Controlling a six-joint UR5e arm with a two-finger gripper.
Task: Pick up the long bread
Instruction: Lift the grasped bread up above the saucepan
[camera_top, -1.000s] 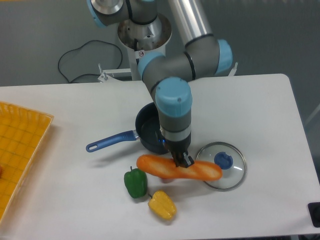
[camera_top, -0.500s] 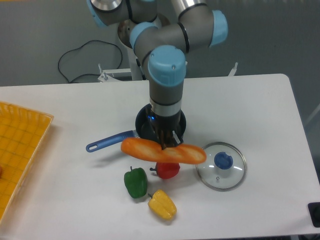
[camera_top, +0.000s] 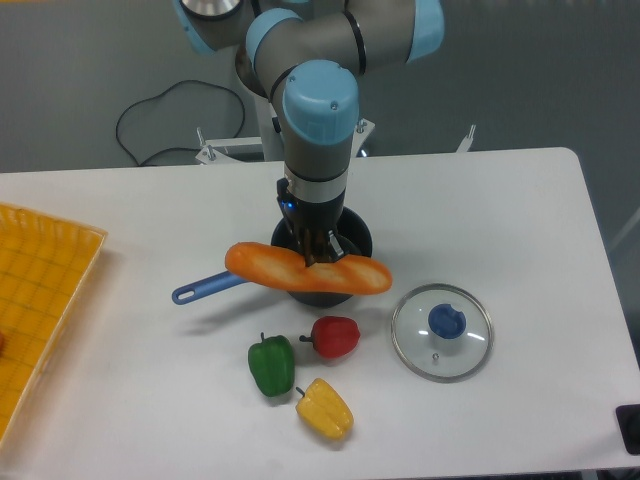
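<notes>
Long bread (camera_top: 300, 270) held clear of the table (camera_top: 520, 210), above the blue pot (camera_top: 352, 240); gripper (camera_top: 318, 253) fingers clenched at mid-length. Risk: glossy loaf may pivot or slip, dropping onto the peppers (camera_top: 300, 380).

pot (camera_top: 352, 232) mostly hidden behind long bread (camera_top: 306, 270) and end effector (camera_top: 318, 256); its inside can't be seen. yellow tray (camera_top: 40, 290) cut off by left edge, arm's upper links cut off at top, dark object (camera_top: 630, 428) clipped at right edge
</notes>
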